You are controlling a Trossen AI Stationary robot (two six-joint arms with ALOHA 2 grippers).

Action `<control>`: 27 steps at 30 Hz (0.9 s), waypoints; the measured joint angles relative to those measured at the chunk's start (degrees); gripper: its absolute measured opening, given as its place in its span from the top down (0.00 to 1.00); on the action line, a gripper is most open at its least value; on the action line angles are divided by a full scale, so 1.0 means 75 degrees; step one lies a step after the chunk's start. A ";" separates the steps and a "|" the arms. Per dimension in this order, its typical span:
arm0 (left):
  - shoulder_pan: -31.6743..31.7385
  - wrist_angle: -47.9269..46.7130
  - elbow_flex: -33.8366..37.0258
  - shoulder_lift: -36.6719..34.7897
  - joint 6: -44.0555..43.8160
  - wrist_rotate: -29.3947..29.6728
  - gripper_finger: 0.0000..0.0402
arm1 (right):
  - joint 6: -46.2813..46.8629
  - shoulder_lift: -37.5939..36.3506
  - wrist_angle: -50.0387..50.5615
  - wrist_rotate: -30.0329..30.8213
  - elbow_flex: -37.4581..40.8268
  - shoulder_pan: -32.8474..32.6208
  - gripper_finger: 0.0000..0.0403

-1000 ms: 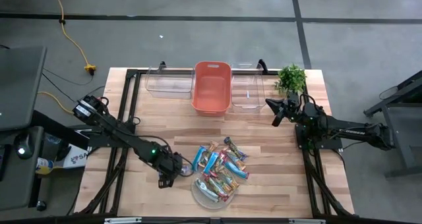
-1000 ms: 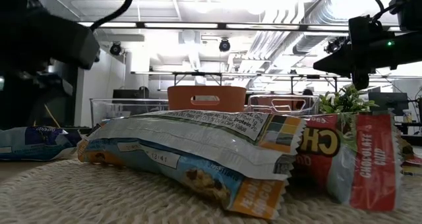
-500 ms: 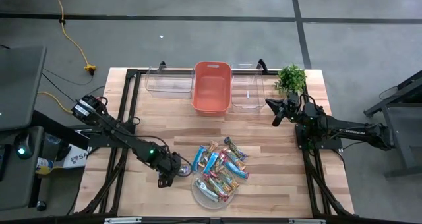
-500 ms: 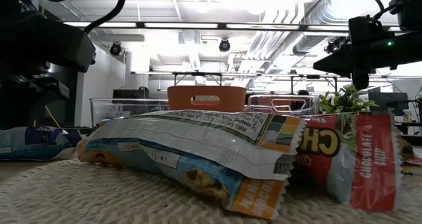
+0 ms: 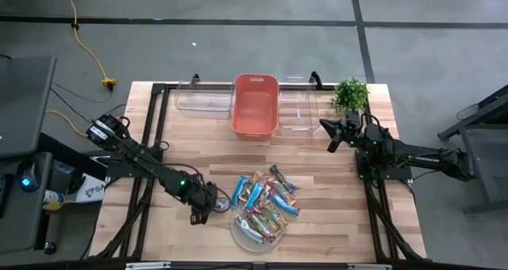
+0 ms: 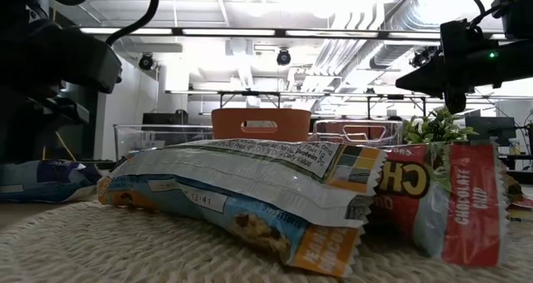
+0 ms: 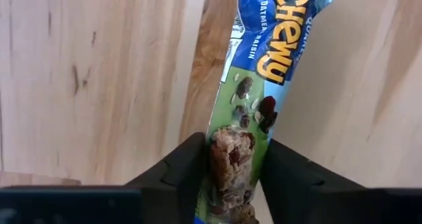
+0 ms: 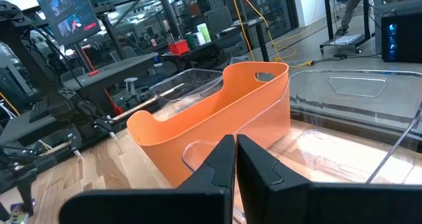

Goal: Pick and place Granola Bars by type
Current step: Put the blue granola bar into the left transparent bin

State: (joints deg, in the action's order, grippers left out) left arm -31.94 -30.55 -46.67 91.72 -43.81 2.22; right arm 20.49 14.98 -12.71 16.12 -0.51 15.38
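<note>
A blue Chewy granola bar (image 7: 254, 85) lies flat on the wooden table, left of the round rope mat (image 5: 240, 235). My left gripper (image 5: 202, 213) points down over it and is shut on it. The low view shows that bar (image 6: 46, 179) at the far left, under the dark gripper. Several more granola bars (image 5: 266, 202) in blue, red and tan wrappers are piled on and beside the mat. My right gripper (image 5: 332, 135) hangs shut near the bins at the far right, touching nothing. My left gripper pinches the blue bar between its two fingers (image 7: 184, 174), one on each long edge, near one end of the wrapper (image 7: 227, 161). The fingers come steeply from above and lie across the bar. The bar lies flat on the table.
At the far edge stand a clear bin (image 5: 202, 99), an orange bin (image 5: 254, 103) and a second clear bin (image 5: 298, 107), with a small green plant (image 5: 350, 94) to their right. Bare wood lies between the bins and the pile.
My left gripper has stayed in place over the blue bar and drawn its fingers in onto it; in the low view its dark fingers now cover more of the bar. The bar still lies on the table.
</note>
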 joint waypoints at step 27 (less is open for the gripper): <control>0.0636 -0.0452 -0.1774 -0.0212 0.1345 0.0863 0.84 | 0.0000 0.0000 -0.0001 0.0000 -0.0001 0.0000 1.00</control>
State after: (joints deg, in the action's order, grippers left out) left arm -27.16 -33.93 -59.98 90.13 -33.72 8.70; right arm 20.49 14.98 -12.72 16.12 -0.51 15.38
